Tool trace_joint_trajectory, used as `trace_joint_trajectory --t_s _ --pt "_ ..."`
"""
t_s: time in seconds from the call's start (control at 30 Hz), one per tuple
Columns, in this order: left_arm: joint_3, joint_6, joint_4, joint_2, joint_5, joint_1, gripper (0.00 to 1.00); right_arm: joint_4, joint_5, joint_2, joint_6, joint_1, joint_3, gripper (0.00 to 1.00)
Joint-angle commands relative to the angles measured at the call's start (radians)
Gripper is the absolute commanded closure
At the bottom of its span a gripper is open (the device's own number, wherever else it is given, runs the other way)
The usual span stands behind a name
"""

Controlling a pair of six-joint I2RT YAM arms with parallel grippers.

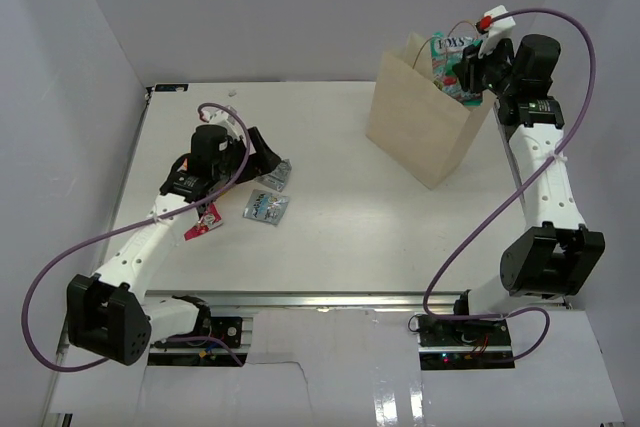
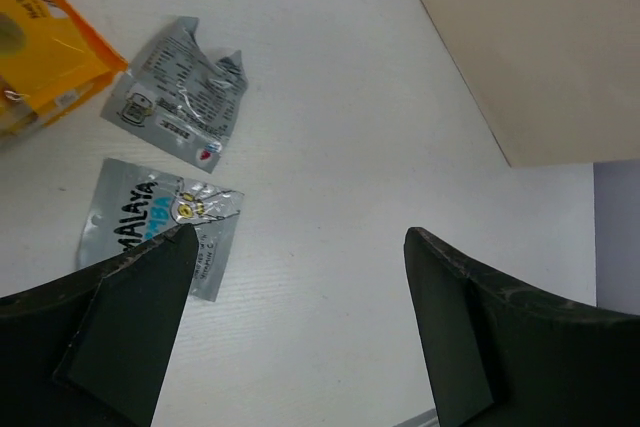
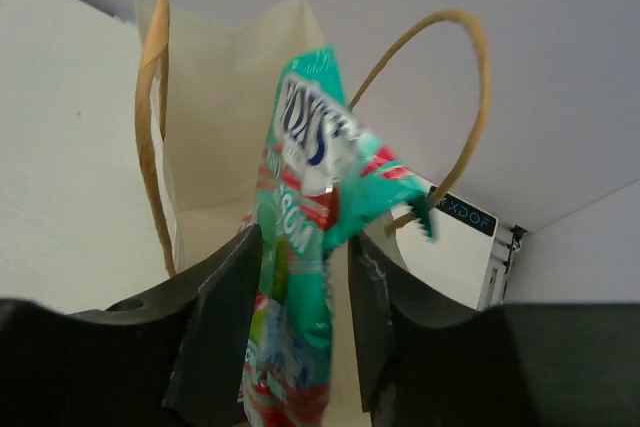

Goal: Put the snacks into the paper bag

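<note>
Right wrist cam: right fingers (image 3: 215, 327) opening around green-white packet (image 3: 300, 217), paper bag (image 3: 215, 137) mouth just beyond fingertips. Left wrist cam alone shows left fingers (image 2: 135, 317) wide apart over tabletop (image 2: 330, 147), silver-blue packet (image 2: 135, 217) at one fingertip.

The green-white packet (image 1: 447, 55) over the paper bag (image 1: 420, 132)
At the table (image 1: 330, 237) far right corner the right gripper (image 1: 465, 77) releases it; left gripper (image 1: 266, 163) above silver-blue packets (image 1: 266, 207).
</note>
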Motion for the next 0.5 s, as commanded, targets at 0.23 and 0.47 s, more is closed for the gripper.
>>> trace_joint_trajectory --t_s 0.23,0.47 --pt "0.098 -0.137 -0.038 0.05 -0.04 0.295 0.07 0.027 -0.039 -0.113 -0.015 -0.009 0.071 0.16" --pt "0.127 -0.192 -0.007 0.189 -0.133 0.444 0.07 0.016 -0.186 -0.172 0.12 -0.09 0.19 0.05"
